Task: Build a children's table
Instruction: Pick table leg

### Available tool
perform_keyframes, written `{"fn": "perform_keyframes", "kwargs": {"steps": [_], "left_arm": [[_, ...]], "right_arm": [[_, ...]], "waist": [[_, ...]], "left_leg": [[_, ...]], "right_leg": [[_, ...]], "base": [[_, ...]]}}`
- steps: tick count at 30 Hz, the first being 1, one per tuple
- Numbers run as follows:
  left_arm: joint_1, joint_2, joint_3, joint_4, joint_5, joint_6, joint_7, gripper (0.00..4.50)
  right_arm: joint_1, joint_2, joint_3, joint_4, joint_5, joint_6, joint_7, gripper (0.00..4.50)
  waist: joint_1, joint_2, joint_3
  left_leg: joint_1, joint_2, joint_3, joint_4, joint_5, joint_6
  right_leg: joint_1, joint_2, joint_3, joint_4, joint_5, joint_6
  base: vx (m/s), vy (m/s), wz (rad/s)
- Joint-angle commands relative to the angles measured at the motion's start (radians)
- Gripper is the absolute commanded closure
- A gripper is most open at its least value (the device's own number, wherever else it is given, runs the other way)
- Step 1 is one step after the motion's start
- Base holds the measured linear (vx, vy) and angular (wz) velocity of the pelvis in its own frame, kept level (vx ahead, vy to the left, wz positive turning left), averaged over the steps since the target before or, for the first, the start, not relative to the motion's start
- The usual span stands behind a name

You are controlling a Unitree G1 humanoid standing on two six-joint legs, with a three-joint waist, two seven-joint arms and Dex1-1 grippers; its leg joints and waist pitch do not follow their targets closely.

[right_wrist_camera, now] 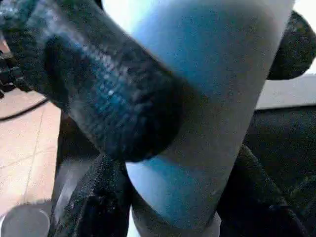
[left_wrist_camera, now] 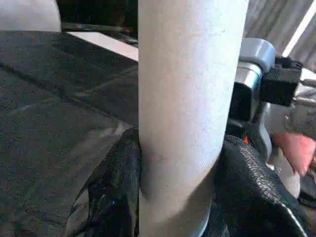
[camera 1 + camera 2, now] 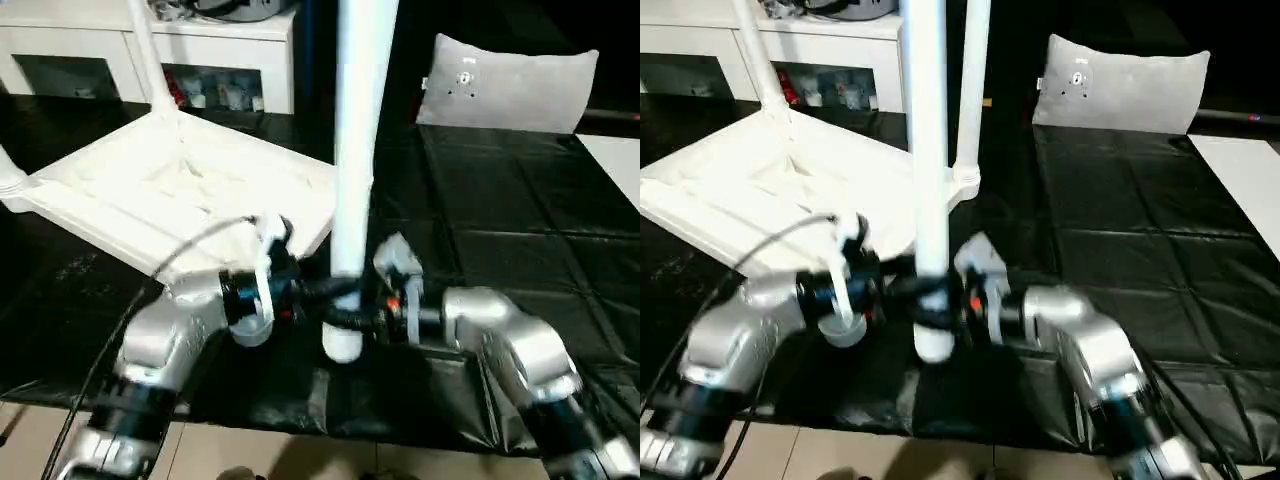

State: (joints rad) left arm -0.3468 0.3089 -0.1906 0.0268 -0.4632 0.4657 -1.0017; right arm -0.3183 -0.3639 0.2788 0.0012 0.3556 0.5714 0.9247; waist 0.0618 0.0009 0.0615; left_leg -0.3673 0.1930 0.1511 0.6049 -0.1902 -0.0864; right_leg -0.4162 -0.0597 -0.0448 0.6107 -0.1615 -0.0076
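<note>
The children's table top (image 3: pixel 170 190) lies upside down on the black cover at the left, ribbed underside up. One white leg (image 3: pixel 760 55) stands in its far corner, and another leg (image 3: pixel 971 90) stands in the near right corner socket (image 3: pixel 965 182). A loose white leg (image 3: pixel 352 200) is upright just in front of that corner. My left gripper (image 3: pixel 335 291) is shut on its lower part from the left. My right gripper (image 3: pixel 352 320) is shut on it from the right, a little lower. Black fingers (image 2: pixel 116 190) press both sides of the leg (image 2: pixel 187 108); a finger (image 1: pixel 108 94) wraps it in the right wrist view.
A grey cushion (image 3: pixel 510 85) leans at the back right. A white cabinet (image 3: pixel 210 50) stands behind the table top. A flat white board (image 3: pixel 620 165) lies at the right edge. The black cover (image 3: pixel 520 240) ends near me at a tiled floor (image 3: pixel 250 450).
</note>
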Motion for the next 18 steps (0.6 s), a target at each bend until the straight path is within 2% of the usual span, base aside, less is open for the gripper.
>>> {"fn": "perform_keyframes", "kwargs": {"steps": [1, 2, 4, 6, 8, 9, 15, 16, 18], "left_arm": [[0.042, 0.031, -0.054, -0.069, 0.021, 0.025, -0.028, 1.9], [0.06, 0.04, -0.049, -0.112, 0.016, 0.038, -0.009, 1.9], [0.094, 0.046, -0.033, -0.182, -0.002, 0.072, 0.027, 1.9], [0.136, 0.049, -0.024, -0.232, -0.015, 0.099, 0.057, 1.9], [0.148, 0.046, -0.022, -0.234, -0.016, 0.105, 0.069, 1.9], [0.161, 0.039, -0.019, -0.228, -0.021, 0.113, 0.083, 1.9], [0.187, -0.012, 0.001, -0.175, -0.051, 0.13, 0.117, 1.9], [0.187, -0.016, 0.004, -0.168, -0.052, 0.13, 0.121, 1.9], [0.186, -0.017, 0.004, -0.159, -0.045, 0.123, 0.124, 1.9]], "right_arm": [[-0.006, -0.035, -0.069, -0.048, -0.004, -0.032, -0.027, 2.62], [0.015, -0.041, -0.072, -0.076, 0.0, -0.028, -0.029, 2.62], [0.052, -0.047, -0.078, -0.125, 0.011, -0.016, -0.038, 2.62], [0.091, -0.05, -0.075, -0.162, 0.015, -0.006, -0.045, 2.62], [0.101, -0.05, -0.071, -0.164, 0.012, -0.006, -0.047, 2.62], [0.11, -0.047, -0.068, -0.161, 0.007, -0.008, -0.051, 2.62], [0.104, -0.04, -0.059, -0.129, -0.017, -0.013, -0.085, 2.62], [0.103, -0.041, -0.058, -0.128, -0.02, -0.014, -0.088, 2.62], [0.101, -0.041, -0.058, -0.125, -0.023, -0.015, -0.091, 2.62]], "waist": [[0.001, -0.001, -0.064], [0.002, 0.003, -0.066], [0.0, 0.003, -0.061], [-0.005, 0.002, -0.057], [-0.005, 0.001, -0.056], [-0.007, 0.004, -0.056], [-0.013, 0.002, -0.056], [-0.014, -0.002, -0.056], [-0.014, 0.001, -0.057]], "left_leg": [[0.002, 0.026, 0.005, -0.079, -0.235, 0.005], [0.004, 0.027, 0.003, -0.078, -0.245, 0.001], [0.002, 0.026, 0.003, -0.081, -0.257, 0.002], [0.003, 0.021, 0.003, -0.078, -0.287, 0.006], [0.005, 0.019, 0.003, -0.077, -0.299, 0.005], [0.007, 0.015, 0.001, -0.075, -0.316, 0.003], [0.008, 0.013, -0.002, -0.074, -0.338, 0.004], [0.007, 0.013, -0.003, -0.075, -0.34, 0.006], [0.007, 0.013, -0.004, -0.076, -0.341, 0.008]], "right_leg": [[0.057, -0.059, 0.038, -0.083, -0.368, -0.144], [0.058, -0.062, 0.038, -0.085, -0.384, -0.14], [0.055, -0.058, 0.038, -0.086, -0.405, -0.134], [0.048, -0.056, 0.035, -0.099, -0.504, -0.1], [0.044, -0.055, 0.034, -0.105, -0.543, -0.084], [0.04, -0.054, 0.03, -0.112, -0.592, -0.062], [0.037, -0.052, 0.023, -0.121, -0.614, -0.04], [0.037, -0.051, 0.022, -0.123, -0.615, -0.039], [0.037, -0.052, 0.021, -0.123, -0.611, -0.036]], "base": [[0.0, 0.0, 0.0], [0.0, 0.0, 0.0], [0.0, 0.0, 0.0], [0.0, 0.0, 0.0], [0.0, 0.0, 0.0], [0.0, 0.0, 0.0], [0.0, 0.0, 0.0], [0.0, 0.0, 0.0], [0.0, 0.0, 0.0]]}}
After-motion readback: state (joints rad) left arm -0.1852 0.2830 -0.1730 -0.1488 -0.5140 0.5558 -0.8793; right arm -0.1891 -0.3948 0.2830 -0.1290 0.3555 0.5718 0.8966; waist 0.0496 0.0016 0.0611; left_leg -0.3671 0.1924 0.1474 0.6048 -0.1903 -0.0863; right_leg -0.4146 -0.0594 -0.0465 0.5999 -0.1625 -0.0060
